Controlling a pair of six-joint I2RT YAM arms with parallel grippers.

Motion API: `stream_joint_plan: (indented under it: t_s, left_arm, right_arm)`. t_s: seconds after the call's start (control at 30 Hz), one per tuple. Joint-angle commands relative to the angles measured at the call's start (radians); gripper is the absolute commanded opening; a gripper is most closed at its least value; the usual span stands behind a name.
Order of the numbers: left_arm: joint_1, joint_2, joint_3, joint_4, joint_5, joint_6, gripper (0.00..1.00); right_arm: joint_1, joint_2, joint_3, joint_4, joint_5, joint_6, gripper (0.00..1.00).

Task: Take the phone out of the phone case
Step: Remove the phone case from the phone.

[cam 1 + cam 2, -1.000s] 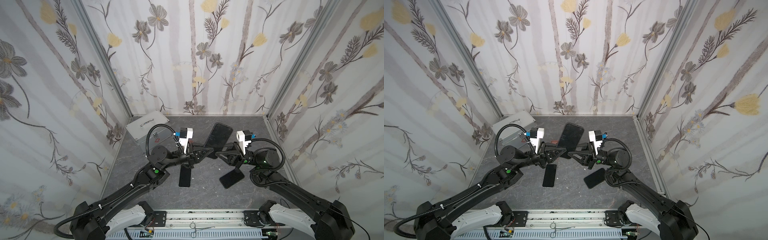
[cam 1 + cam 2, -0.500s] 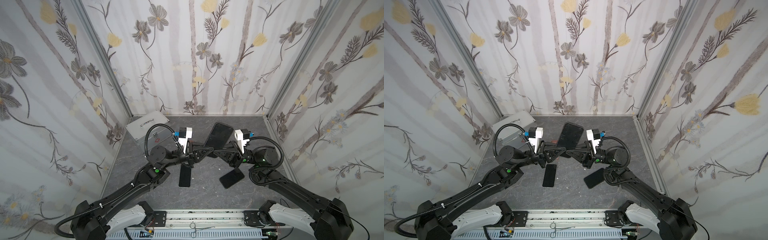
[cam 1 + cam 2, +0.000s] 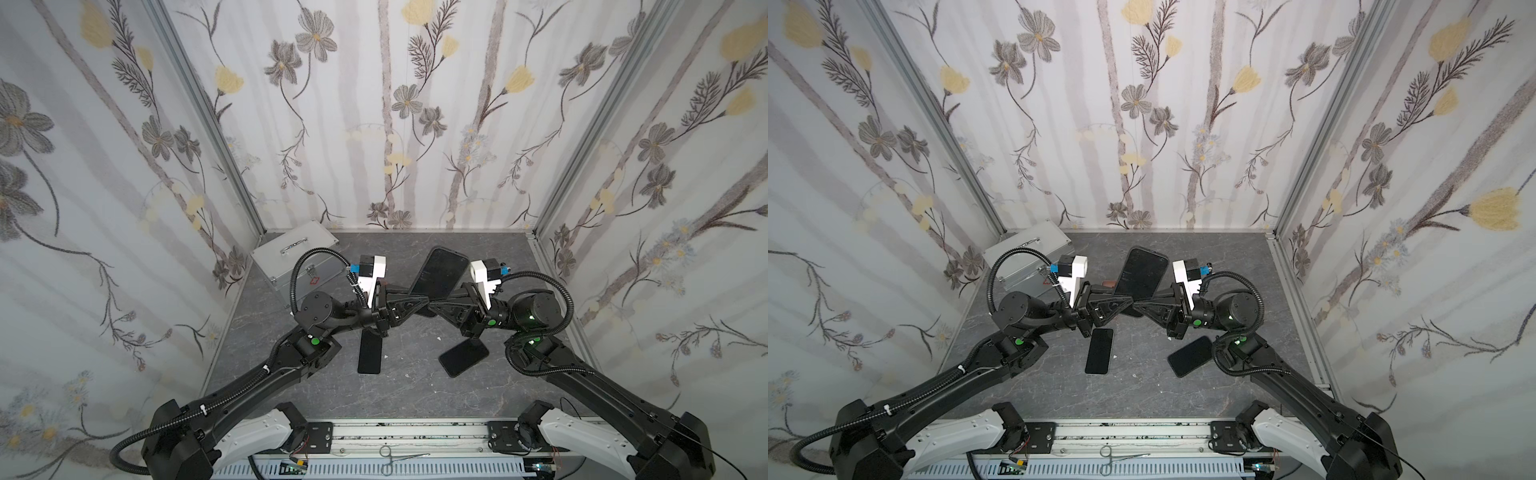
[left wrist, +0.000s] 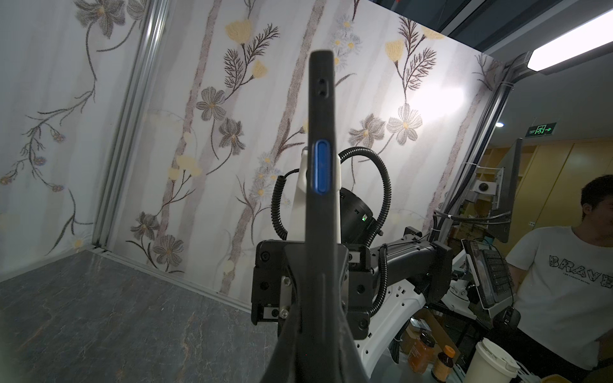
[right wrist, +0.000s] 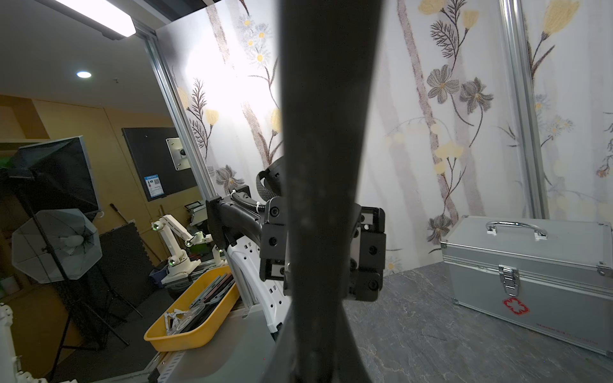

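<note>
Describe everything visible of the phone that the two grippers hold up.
The phone is a black slab with a dark screen facing up, held tilted above the table. Its matte edge, likely the case, shows a blue side button and two small holes. The left gripper and right gripper both pinch its near end.

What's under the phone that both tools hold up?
From above, the phone, the left tool and the right tool cover the spot beneath it. Only bare grey table shows around its far end.
</note>
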Motion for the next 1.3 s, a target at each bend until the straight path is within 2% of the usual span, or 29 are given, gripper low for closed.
stream_joint_plan:
  t_s: [0.0, 0.07, 0.13, 0.4, 0.5, 0.6, 0.73, 0.97, 1.07, 1.17, 1.27]
  left_arm:
    - [0.001, 0.0, -0.013, 0.01, -0.044, -0.023, 0.4]
    - [0.01, -0.002, -0.021, -0.001, -0.071, -0.008, 0.52]
    - [0.021, 0.0, -0.013, -0.036, -0.087, 0.013, 0.59]
    - [0.031, -0.025, 0.102, -0.33, -0.226, 0.191, 0.62]
    - [0.036, -0.047, 0.13, -0.362, -0.239, 0.206, 0.63]
    - [0.041, -0.064, 0.143, -0.369, -0.235, 0.186, 0.63]
    - [0.062, -0.063, 0.154, -0.367, -0.206, 0.142, 0.66]
    - [0.071, -0.017, 0.232, -0.342, -0.094, 0.08, 0.71]
    - [0.07, -0.016, 0.24, -0.322, -0.065, 0.054, 0.73]
    - [0.07, -0.032, 0.222, -0.29, -0.042, 0.033, 0.72]
    - [0.07, -0.052, 0.208, -0.255, -0.006, 0.017, 0.66]
  right_arm:
    - [0.004, -0.025, 0.021, -0.043, -0.023, -0.102, 0.0]
    - [0.004, -0.047, 0.035, -0.119, 0.023, -0.155, 0.0]
    - [0.004, -0.071, 0.036, -0.201, 0.077, -0.215, 0.0]
    - [0.004, -0.144, 0.089, -0.484, 0.281, -0.418, 0.0]
    - [0.004, -0.154, 0.087, -0.547, 0.32, -0.465, 0.0]
    - [0.004, -0.159, 0.062, -0.529, 0.33, -0.489, 0.0]
    - [0.004, -0.15, 0.061, -0.511, 0.324, -0.49, 0.0]
    - [0.006, -0.101, 0.052, -0.409, 0.12, -0.452, 0.0]
    - [0.006, -0.083, 0.001, -0.288, 0.041, -0.412, 0.0]
    - [0.006, -0.08, 0.002, -0.264, 0.008, -0.41, 0.0]
    - [0.006, -0.088, 0.002, -0.266, -0.03, -0.408, 0.0]
